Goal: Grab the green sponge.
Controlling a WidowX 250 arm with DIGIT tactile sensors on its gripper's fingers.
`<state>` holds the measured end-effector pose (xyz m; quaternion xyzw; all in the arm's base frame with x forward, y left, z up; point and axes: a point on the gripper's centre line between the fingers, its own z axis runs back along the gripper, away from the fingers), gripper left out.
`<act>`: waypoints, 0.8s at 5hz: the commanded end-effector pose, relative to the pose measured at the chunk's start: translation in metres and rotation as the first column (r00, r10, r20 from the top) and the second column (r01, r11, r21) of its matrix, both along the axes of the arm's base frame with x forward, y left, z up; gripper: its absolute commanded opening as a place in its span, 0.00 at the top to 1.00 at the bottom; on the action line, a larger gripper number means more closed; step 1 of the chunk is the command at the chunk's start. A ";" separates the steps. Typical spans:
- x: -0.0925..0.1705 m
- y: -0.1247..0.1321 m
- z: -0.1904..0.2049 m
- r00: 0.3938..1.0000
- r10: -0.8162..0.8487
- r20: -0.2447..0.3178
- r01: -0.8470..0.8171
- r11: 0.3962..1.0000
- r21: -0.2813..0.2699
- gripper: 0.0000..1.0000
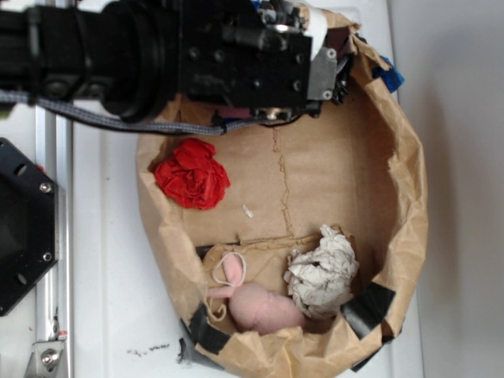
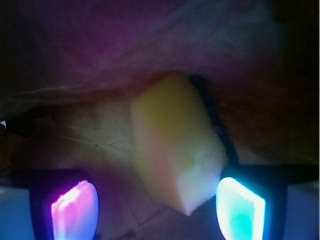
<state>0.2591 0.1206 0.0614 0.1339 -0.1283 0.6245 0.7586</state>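
Observation:
In the wrist view the green sponge, a yellow foam block with a dark green layer along its right edge, lies tilted on brown paper. Its near corner reaches down between my glowing pads. My gripper is open: the right pad sits close beside the sponge, the left pad stands well apart from it. In the exterior view the black arm and gripper body hang over the top of the paper bag and hide the sponge.
A shallow brown paper bag holds a ruffled red cloth ball, a crumpled white paper wad and a pink soft toy. A black mount and a metal rail stand at the left.

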 end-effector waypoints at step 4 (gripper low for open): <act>-0.002 0.001 0.013 1.000 0.008 0.017 -0.008 1.000 0.008 0.00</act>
